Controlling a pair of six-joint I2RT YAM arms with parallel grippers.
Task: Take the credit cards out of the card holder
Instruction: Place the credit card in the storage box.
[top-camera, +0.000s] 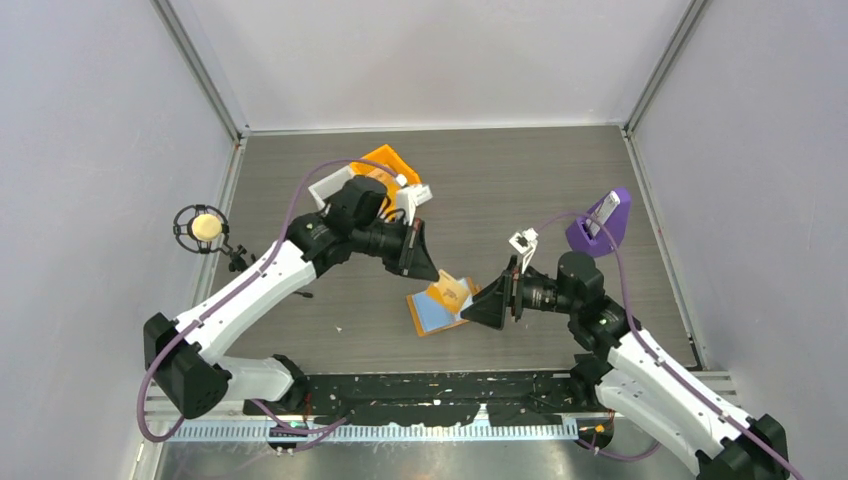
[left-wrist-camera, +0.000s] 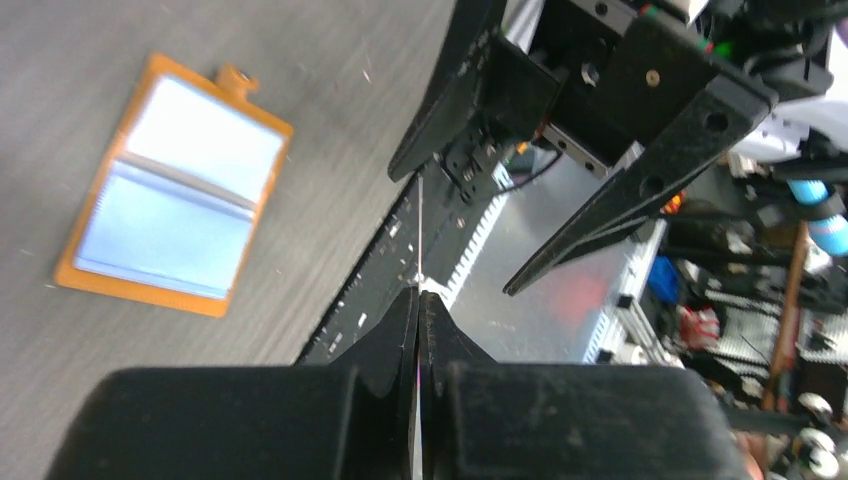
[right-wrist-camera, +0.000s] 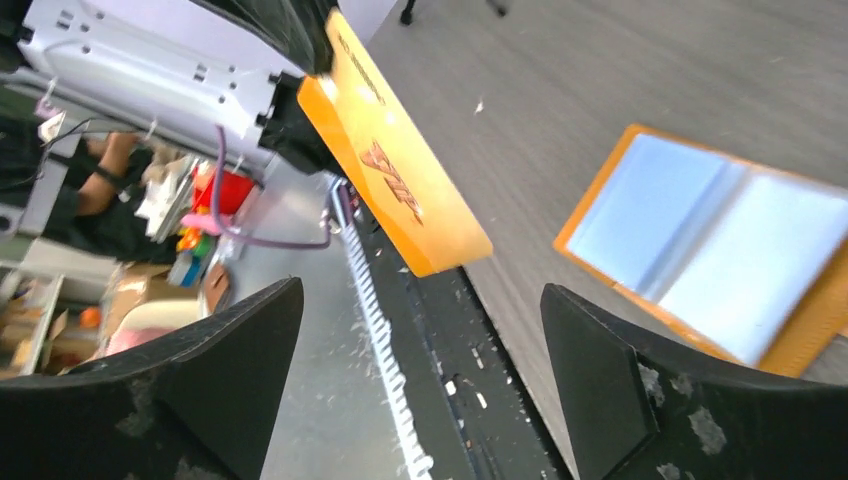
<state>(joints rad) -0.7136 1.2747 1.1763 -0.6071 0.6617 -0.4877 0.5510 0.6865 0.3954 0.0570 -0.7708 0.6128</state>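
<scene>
Card holder (top-camera: 432, 314) lying open and flat on the tabletop (top-camera: 520, 180), near the middle of the near edge, its 2 pale blue pocket panels facing up. Spread this way, both pockets can be reached from above. Whether a card remains inside cannot be told.

Near it, 1 orange card (right-wrist-camera: 395, 185) is raised clear of the holder. It is pinched at one end by the left claw (left-wrist-camera: 418, 300), whose fingers are pressed together on the card's thin edge. This is probably a card drawn out and offered for hand-over or for setting down.

The right claw (right-wrist-camera: 420, 290) faces it with fingers spread wide, holding nothing, and the card's free end points toward the gap.

The left arm reaches in from the near-left corner, elbow bent, wrist angled down toward the centre. The right arm extends from the near-right corner, wrist pointing left.
</scene>
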